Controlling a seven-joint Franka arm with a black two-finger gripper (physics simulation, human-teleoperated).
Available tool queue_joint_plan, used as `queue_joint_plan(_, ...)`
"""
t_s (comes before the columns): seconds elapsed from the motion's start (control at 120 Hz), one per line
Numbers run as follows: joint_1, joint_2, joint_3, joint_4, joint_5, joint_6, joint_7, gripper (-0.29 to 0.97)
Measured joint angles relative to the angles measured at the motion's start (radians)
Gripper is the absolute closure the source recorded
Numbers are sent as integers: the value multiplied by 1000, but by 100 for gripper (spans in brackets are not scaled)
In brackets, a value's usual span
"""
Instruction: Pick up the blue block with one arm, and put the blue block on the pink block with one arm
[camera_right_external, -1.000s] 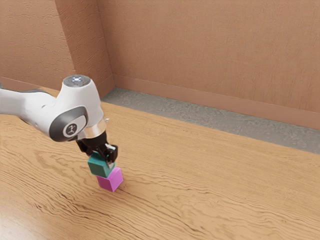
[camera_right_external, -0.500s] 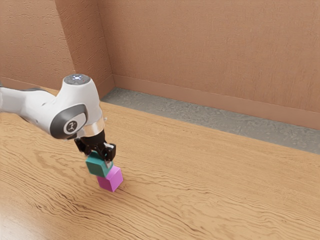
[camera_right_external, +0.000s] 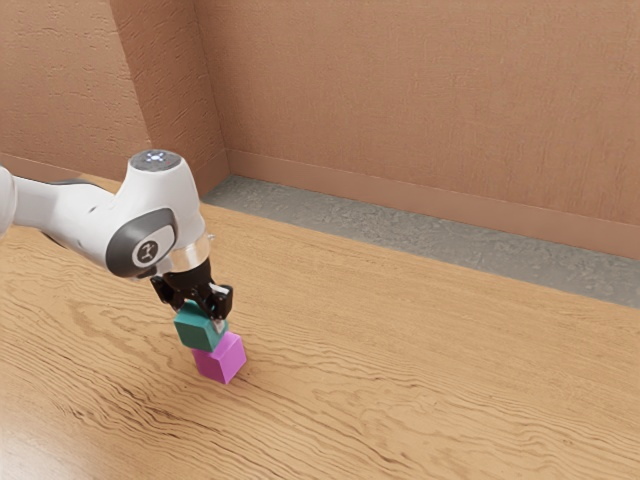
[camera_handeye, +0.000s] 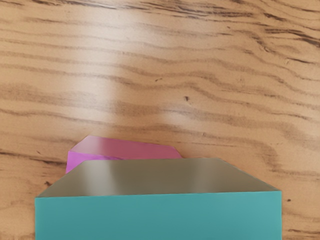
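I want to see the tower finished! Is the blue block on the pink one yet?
Nearly. Done: the blue block has been picked up and looks to be sitting on top of the pink block. In hand: the gripper has its fingers closed on the blue block. Left: let go and lift away, so the block stands alone.

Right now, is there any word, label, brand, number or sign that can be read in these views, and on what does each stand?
No readable word or number anywhere.
On the arm's grey joint cover: a small white emblem in a ring, a mark and not a legible letter or word.
On the blue block, the pink block and the wooden table: no print, plain faces in both views.
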Motion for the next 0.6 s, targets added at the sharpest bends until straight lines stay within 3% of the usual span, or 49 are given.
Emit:
queue_joint_plan(0.275,-4,36,-5,28,0,10,0,29)
queue_joint_plan(0.6,-19,23,-1,29,1,4,0,8)
